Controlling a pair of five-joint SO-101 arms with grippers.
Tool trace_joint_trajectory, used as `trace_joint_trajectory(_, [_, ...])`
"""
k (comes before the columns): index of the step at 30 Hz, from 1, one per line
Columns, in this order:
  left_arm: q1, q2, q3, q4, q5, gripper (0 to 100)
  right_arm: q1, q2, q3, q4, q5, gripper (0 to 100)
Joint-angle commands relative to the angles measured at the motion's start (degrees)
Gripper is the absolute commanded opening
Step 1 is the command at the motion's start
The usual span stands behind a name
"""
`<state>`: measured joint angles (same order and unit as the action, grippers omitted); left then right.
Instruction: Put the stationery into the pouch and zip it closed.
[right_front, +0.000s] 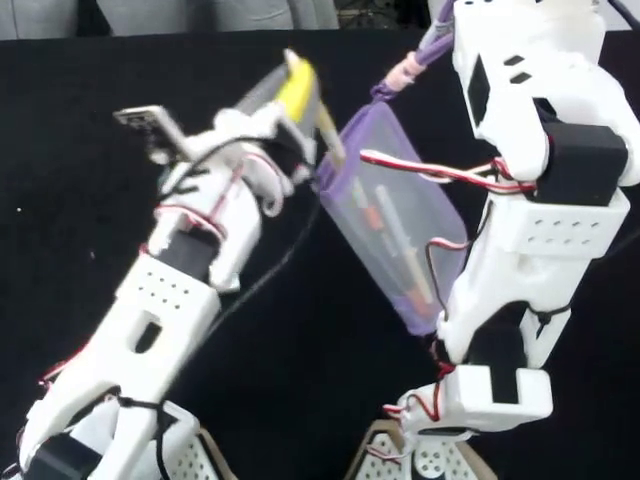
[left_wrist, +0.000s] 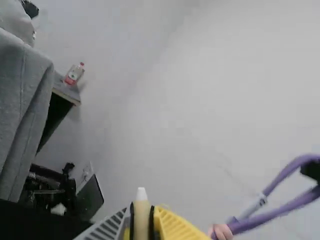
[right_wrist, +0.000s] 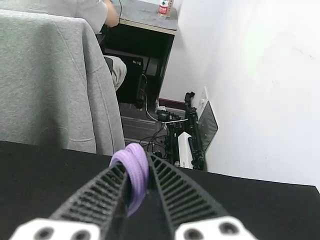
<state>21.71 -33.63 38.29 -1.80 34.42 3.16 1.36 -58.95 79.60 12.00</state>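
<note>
black table (right_front: 300, 390), translucent purple pouch (right_front: 400, 225)

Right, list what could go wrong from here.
1. The pouch hangs tilted by its purple strap, pinched in the right gripper; a slip there would likely drop it.
2. The cream stick in the left gripper meets the pouch's upper corner; pushing on might shove the pouch aside.
</note>
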Motion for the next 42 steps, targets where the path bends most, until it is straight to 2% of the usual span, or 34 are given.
trace_joint_trajectory(1, [4.70,-0.70,0.48,1.49,-3.16,6,0.79,-2.68,-2.07,0.09,0.35,1.1])
trace_joint_trajectory(5, [6.37,-1.05,-0.66,6.77,-6.24,16,0.79,-2.68,-1.98,0.09,2.46,1.1])
trace_joint_trajectory(9, [6.20,-1.05,-7.78,16.79,-6.42,16,0.79,-2.68,-1.98,0.09,2.46,1.1])
trace_joint_trajectory(14, [5.41,-1.05,-22.55,30.07,-16.62,16,0.79,-2.68,-1.98,0.09,2.46,1.1])
trace_joint_trajectory(19, [-1.36,-0.53,-39.78,44.57,-18.20,16,0.79,-2.68,-1.98,0.09,2.46,1.1])
trace_joint_trajectory(23, [-6.11,-1.05,-50.59,52.31,-18.37,16,0.79,-2.68,-1.98,0.09,2.46,1.1])
trace_joint_trajectory(26, [-12.09,-1.05,-59.65,57.93,-18.46,16,0.79,-2.68,-1.98,0.09,2.46,1.1])
trace_joint_trajectory(29, [-19.03,-0.44,-66.24,68.22,-18.64,16,0.88,-2.77,-2.15,0.18,2.46,1.1])
trace_joint_trajectory(31, [-22.20,-0.26,-65.36,75.69,-19.52,16,2.11,-2.77,-2.33,0.18,2.02,1.1])
trace_joint_trajectory(34, [-23.96,0.62,-56.13,80.70,-27.69,16,3.25,-2.77,-2.51,0.18,2.02,1.1])
trace_joint_trajectory(38, [-25.89,2.99,-39.34,79.21,-40.18,16,3.60,-2.86,-3.03,0.35,1.93,1.1])
trace_joint_trajectory(42, [-27.56,6.07,-24.13,72.79,-45.36,16,3.69,-2.86,-7.08,3.78,1.93,1.1])
